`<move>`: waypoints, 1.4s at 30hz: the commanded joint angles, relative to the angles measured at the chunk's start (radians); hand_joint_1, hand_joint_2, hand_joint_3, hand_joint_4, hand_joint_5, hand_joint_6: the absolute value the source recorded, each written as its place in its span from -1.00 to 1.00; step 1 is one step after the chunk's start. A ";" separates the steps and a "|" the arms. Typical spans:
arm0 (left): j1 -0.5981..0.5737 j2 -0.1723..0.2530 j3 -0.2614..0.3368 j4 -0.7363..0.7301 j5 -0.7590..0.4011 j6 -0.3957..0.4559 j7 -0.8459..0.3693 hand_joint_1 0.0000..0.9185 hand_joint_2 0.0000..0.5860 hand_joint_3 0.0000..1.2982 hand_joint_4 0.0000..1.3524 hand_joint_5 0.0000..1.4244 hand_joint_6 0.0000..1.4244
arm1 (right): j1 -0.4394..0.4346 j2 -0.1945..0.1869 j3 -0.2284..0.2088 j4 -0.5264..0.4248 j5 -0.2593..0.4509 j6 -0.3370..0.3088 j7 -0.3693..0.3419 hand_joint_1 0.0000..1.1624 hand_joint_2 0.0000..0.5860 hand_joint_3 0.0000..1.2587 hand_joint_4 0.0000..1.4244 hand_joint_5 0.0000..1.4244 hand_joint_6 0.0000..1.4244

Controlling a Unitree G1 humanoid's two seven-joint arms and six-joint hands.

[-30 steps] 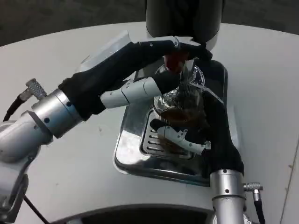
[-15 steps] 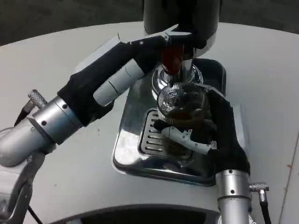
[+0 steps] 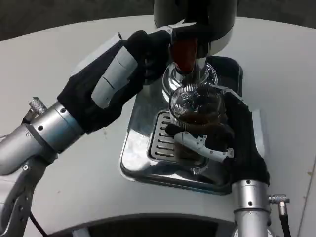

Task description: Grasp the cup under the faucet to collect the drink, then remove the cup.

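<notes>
White table (image 3: 44,64) carries a steel drip tray (image 3: 140,163) with a slotted grate, dark dispenser (image 3: 197,15) at its back. Right hand (image 3: 222,140) wraps the clear ribbed cup (image 3: 195,106), fingers closed round its lower wall; cup sits over the grate, just below the red faucet handle (image 3: 182,54), brown drink inside. Left hand (image 3: 133,59) reaches up beside the faucet, fingers spread at the handle; can't tell if it actually grips it.
</notes>
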 commanded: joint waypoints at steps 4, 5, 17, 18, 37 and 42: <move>0.028 0.004 0.005 -0.020 0.012 0.039 -0.020 -1.00 -0.71 -1.00 -1.00 -0.91 -0.98 | 0.039 0.000 -0.005 -0.026 0.004 0.015 0.006 0.76 -0.51 0.11 0.04 0.23 0.10; 0.029 0.003 0.007 -0.027 0.008 0.041 -0.021 -1.00 -0.71 -1.00 -1.00 -0.91 -0.98 | 0.040 -0.001 -0.005 -0.027 0.005 0.016 0.006 0.76 -0.51 0.11 0.04 0.23 0.10; 0.037 0.023 0.046 -0.141 -0.007 0.080 -0.024 -1.00 -0.70 -0.83 -1.00 -0.91 -0.99 | 0.050 -0.003 -0.004 -0.048 0.006 0.015 0.010 0.75 -0.48 0.11 0.05 0.23 0.12; 0.039 0.025 0.050 -0.149 -0.009 0.086 -0.024 -1.00 -0.70 -0.81 -1.00 -0.91 -0.99 | 0.051 -0.003 -0.003 -0.051 0.005 0.016 0.011 0.75 -0.48 0.11 0.05 0.23 0.12; 0.112 0.078 0.163 -0.262 -0.029 0.123 -0.009 -1.00 -0.70 -0.73 -1.00 -0.91 -0.99 | 0.091 0.005 0.007 -0.162 0.008 0.026 0.050 0.75 -0.47 0.12 0.06 0.24 0.14; 0.140 0.089 0.186 -0.280 -0.032 0.121 -0.013 -1.00 -0.70 -0.72 -1.00 -0.91 -0.99 | 0.120 0.003 0.013 -0.214 0.007 0.029 0.073 0.75 -0.47 0.12 0.06 0.24 0.14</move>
